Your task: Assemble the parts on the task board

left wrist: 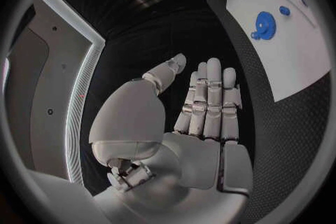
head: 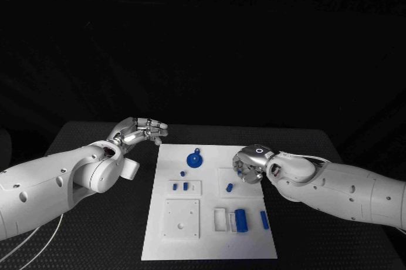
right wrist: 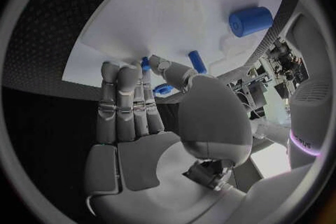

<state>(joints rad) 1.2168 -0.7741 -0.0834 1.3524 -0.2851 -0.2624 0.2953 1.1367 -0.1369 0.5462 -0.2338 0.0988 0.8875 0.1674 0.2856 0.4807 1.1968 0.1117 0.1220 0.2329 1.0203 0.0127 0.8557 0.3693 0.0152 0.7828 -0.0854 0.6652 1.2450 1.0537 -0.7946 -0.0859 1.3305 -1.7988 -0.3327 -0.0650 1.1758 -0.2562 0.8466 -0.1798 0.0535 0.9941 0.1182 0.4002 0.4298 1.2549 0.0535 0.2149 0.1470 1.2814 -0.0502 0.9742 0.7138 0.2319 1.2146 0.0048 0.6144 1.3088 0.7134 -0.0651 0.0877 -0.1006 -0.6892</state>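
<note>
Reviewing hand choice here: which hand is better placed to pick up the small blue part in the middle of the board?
Probably the right hand: it hangs over the task board, fingers close beside the small blue part. The left hand sits off the board's far left corner, fingers apart, holding nothing.

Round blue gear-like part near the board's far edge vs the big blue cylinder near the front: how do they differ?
The round blue gear-like part is flat and disc-shaped with a small tab on its far side; the big blue cylinder is long and lies on its side. The gear lies nearer the left hand, the cylinder nearer the front edge. Both lie free on the white task board.
</note>
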